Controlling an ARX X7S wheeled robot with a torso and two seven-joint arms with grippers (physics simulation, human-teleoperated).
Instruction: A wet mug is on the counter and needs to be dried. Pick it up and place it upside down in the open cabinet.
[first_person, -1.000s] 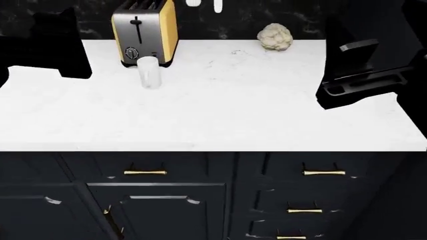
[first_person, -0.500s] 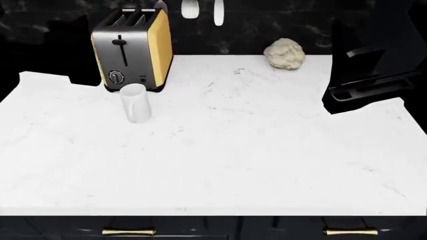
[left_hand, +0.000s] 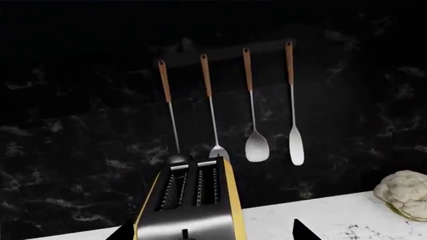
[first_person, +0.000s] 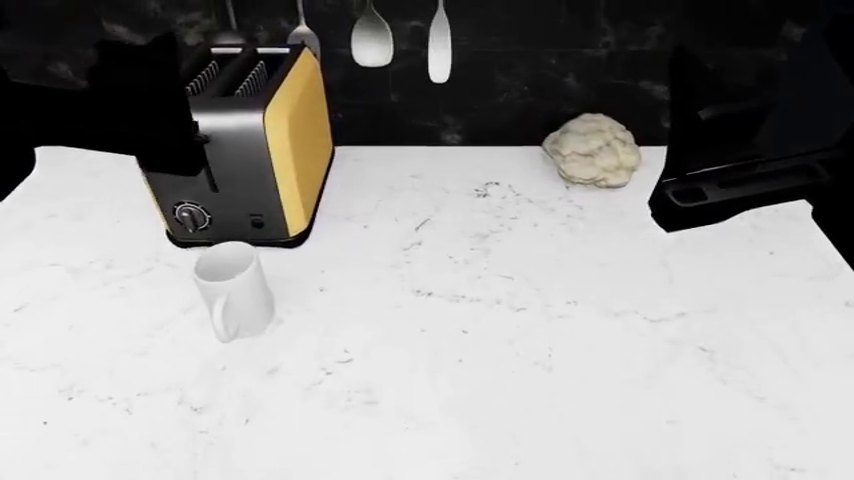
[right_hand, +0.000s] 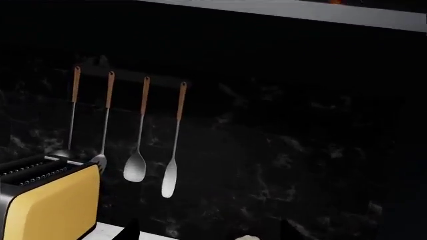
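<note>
Step in hand, by judgement: approach. Nothing is lifted; no arm is near the mug.

Mug (first_person: 235, 291): white, upright, mouth up, lower left of the head frame. Stands on the desk (first_person: 534, 340) just in front of the toaster (first_person: 247, 145), a narrow gap between them. Handle visible on the near side.

Toaster: steel and yellow, upper left, against the dark wall.

Cauliflower (first_person: 595, 149): upper right of centre, well apart from the mug.

Utensils (left_hand: 256, 145): four hang on a wall rail above the toaster.

Left arm (first_person: 120, 100): dark mass, upper left, hiding the toaster's left end. Fingers: two dark tips show at the wrist frame's lower edge, apart, holding nothing.

Right arm (first_person: 747, 130): dark mass at the right edge, over the desk, well apart from the mug. Fingers: two tips at its wrist frame's lower edge, likewise apart and empty.

Next move, by judgement: bring the left arm down and forward past the toaster to the mug's side, keeping clear of the toaster. Cabinet not in view.
</note>
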